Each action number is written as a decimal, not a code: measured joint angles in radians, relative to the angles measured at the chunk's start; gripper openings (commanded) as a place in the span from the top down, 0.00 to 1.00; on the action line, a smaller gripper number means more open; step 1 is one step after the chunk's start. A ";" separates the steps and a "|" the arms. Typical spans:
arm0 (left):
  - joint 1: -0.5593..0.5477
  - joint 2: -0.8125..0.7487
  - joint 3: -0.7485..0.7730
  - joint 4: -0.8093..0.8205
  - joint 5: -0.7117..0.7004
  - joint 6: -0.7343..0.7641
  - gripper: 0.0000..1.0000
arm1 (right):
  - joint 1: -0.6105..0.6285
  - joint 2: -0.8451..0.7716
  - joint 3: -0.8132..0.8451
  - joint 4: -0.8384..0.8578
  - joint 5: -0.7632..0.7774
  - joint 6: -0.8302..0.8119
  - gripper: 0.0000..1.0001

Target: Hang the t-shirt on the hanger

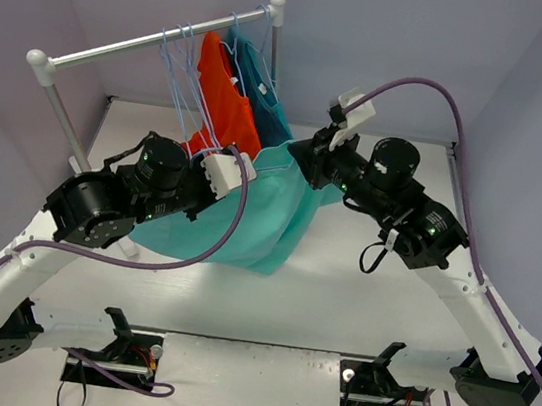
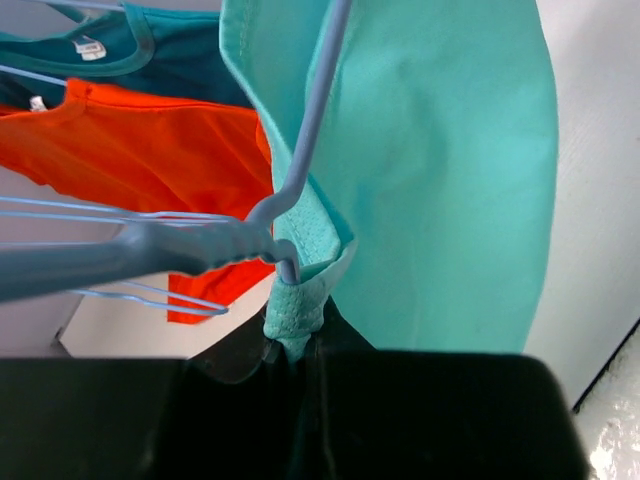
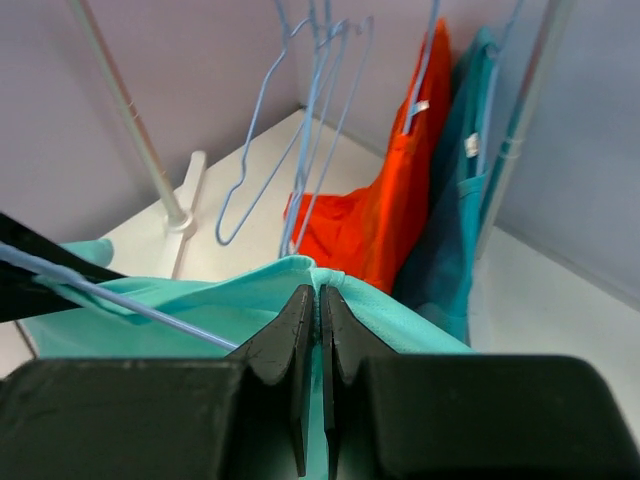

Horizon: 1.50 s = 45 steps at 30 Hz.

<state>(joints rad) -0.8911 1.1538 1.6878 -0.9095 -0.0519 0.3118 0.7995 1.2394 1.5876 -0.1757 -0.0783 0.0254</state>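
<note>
1. Your left gripper (image 2: 296, 340) is nearest the bases. Its fingers are clamped on a ribbed edge of the t-shirt (image 2: 450, 180), and a bend of the hanger (image 2: 310, 120) sits just above the pinch. You cannot tell whether the wire is gripped too.
2. From that bend, one hanger wire runs up and slightly right across the cloth to the top of the left wrist view. A thicker, blurred part leads off to the left.
3. Your right gripper (image 3: 321, 300) has its fingers pressed together on a fold of the t-shirt's edge. A thin hanger wire slants across the cloth on the left of that view.
4. Seen from above, the t-shirt is held off the table (image 1: 338, 303) between the two grippers. Its upper edge runs left to right and the body drapes toward the near left.
5. Behind stands the rack (image 1: 152, 41) with empty hangers (image 1: 183, 75), an orange shirt (image 1: 226, 106) and a darker teal shirt (image 1: 270, 102).
</note>
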 measured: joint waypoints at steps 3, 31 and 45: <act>0.000 -0.054 -0.133 0.049 0.002 -0.016 1.00 | 0.031 0.006 -0.043 0.000 -0.011 0.002 1.00; 0.000 -0.148 -0.574 0.357 -0.102 -0.123 1.00 | 0.119 -0.033 -0.332 0.000 -0.003 0.045 0.96; 0.000 -0.223 -0.704 0.426 0.003 -0.137 1.00 | 0.119 0.003 -0.336 -0.001 0.069 0.022 0.71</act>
<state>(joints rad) -0.8909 0.9307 0.9839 -0.4833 -0.0485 0.1751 0.9180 1.2427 1.2520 -0.1767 -0.0094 0.0470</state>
